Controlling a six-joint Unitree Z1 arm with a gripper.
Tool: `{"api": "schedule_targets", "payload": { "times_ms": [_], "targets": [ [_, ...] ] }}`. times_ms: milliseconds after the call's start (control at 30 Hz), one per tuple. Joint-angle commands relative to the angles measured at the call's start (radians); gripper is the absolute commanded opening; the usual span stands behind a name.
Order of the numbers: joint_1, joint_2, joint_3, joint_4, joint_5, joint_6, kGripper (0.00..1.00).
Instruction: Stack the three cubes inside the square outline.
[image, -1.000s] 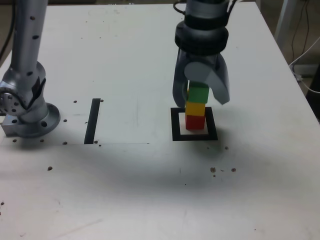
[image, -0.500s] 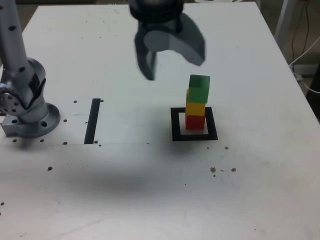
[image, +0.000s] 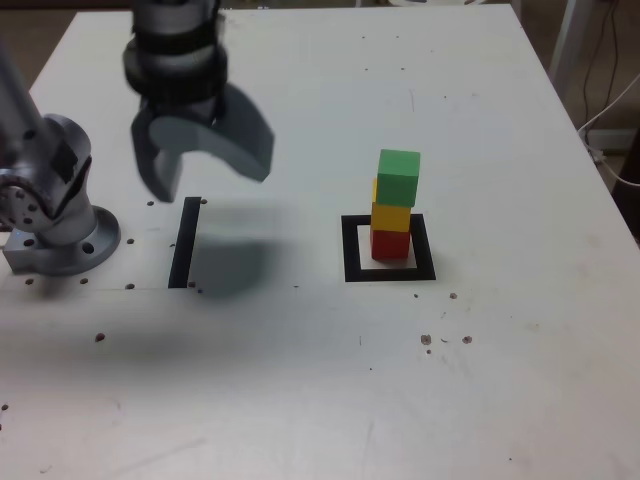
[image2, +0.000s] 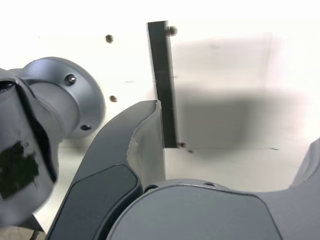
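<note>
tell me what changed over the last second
The gripper swung away to the exterior view's left; it now hangs open above the black strip. The green cube stays on the yellow cube and red cube, unmoved inside the square outline.

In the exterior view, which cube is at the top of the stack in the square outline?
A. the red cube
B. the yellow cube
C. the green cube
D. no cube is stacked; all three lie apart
C: the green cube sits on the yellow cube, which sits on the red cube inside the square outline.
</note>
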Motion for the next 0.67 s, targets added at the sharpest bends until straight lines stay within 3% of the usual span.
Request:
{"api": "schedule_targets", "payload": {
  "times_ms": [0, 267, 633],
  "targets": [
    [0.000, -0.006, 0.069, -0.036, -0.008, -0.004, 1.00],
    [0.000, -0.002, 0.220, -0.179, -0.037, -0.013, 1.00],
    [0.000, 0.000, 0.238, -0.190, -0.042, -0.013, 1.00]
  ]
}}
